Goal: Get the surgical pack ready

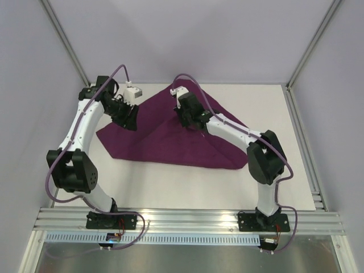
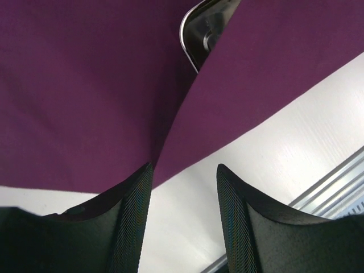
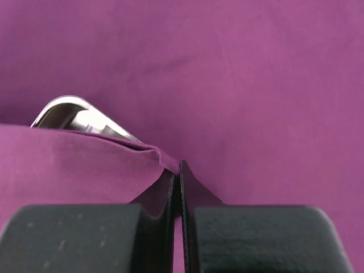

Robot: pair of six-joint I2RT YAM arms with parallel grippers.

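Note:
The surgical pack [image 1: 165, 142] is a plum-purple drape spread across the middle of the white table, one flap raised into a ridge. My right gripper [image 1: 190, 122] is shut on the edge of that flap, and the right wrist view shows its jaws [image 3: 180, 165] pinching the purple hem. My left gripper [image 1: 126, 119] hovers at the drape's left edge, open. In the left wrist view its fingertips [image 2: 185, 166] frame bare table, and the drape [image 2: 85, 85] edge lies just beyond the left finger.
A shiny metal tray [image 2: 199, 34] peeks out from under the lifted fabric, and its rim [image 3: 65, 114] also shows in the right wrist view. An aluminium rail [image 2: 335, 182] borders the table. White walls enclose the back and sides.

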